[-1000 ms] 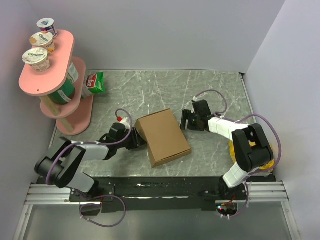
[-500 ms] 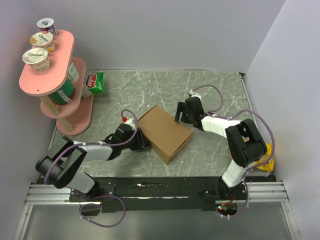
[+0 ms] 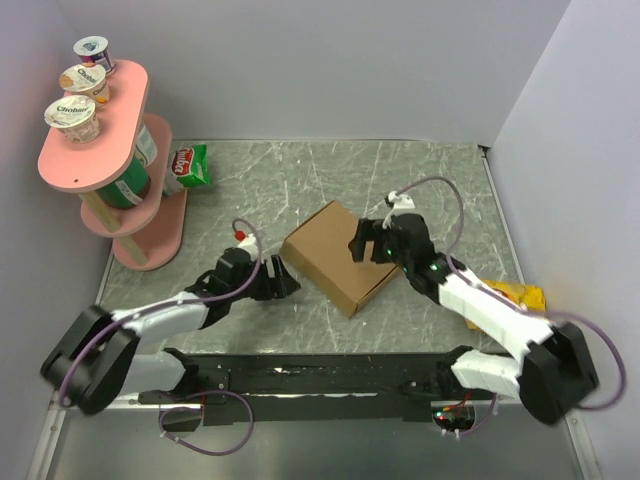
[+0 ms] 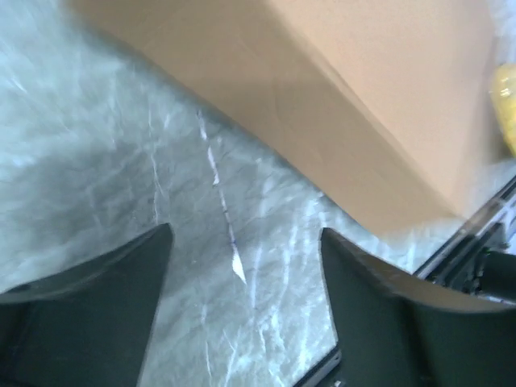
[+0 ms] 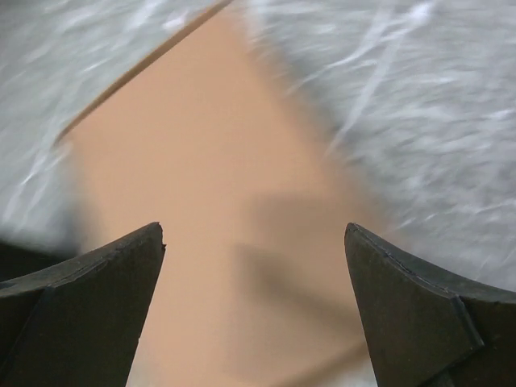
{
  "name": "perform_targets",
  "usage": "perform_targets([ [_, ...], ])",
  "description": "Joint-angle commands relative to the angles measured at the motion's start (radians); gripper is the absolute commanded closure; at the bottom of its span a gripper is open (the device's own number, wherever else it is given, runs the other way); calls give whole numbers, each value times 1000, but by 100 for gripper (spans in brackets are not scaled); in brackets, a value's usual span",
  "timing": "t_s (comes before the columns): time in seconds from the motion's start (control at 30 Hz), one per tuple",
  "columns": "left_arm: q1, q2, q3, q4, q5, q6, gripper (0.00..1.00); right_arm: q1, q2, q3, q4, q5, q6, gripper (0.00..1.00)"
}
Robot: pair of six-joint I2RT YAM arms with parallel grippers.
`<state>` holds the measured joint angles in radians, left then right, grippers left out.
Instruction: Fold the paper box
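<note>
The paper box is a flat closed brown cardboard box lying skewed in the middle of the grey marble table. My left gripper sits low on the table just off the box's near-left side, open, with only bare marble between its fingers. In the left wrist view the paper box lies ahead of the gripper, apart from it. My right gripper hovers over the box's right part. Seen from the right wrist, the gripper is wide open above the box top, holding nothing.
A pink three-tier stand with yogurt cups and a green can stands at the far left. A green snack bag lies beside it. A yellow bag lies at the right, under the right arm.
The left gripper has opened and let go of the box's left edge. The box has turned and shifted slightly right. The right arm has swung over the box top, its jaws wider.
</note>
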<state>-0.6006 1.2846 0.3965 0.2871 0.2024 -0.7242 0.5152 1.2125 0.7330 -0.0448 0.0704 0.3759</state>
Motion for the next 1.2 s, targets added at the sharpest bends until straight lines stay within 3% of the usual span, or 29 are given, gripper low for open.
perform_targets([
  [0.0, 64, -172, 33, -80, -3, 101, 13, 28, -160, -79, -185, 1, -43, 0],
  [0.1, 136, -215, 77, -158, 41, 118, 7, 75, -217, -86, -272, 71, -49, 0],
  [0.2, 179, -200, 116, -145, 49, 121, 6, 224, -272, -99, -268, 97, -107, 0],
  [0.37, 239, -43, 244, -59, 90, 111, 1, 305, -202, -44, -381, 101, -144, 0],
  [0.63, 237, 301, 554, -42, 179, 221, 4, 463, 11, 86, -489, 281, -198, 0],
  [0.8, 223, 370, 602, 15, 249, 273, 4, 519, 97, 134, -533, 359, -198, 0],
  [0.9, 194, 436, 671, -40, 272, 344, 3, 526, 139, 151, -561, 391, -203, 0],
  [1.17, 120, 573, 818, -174, 95, 442, 3, 526, 186, 166, -570, 358, -200, 0],
])
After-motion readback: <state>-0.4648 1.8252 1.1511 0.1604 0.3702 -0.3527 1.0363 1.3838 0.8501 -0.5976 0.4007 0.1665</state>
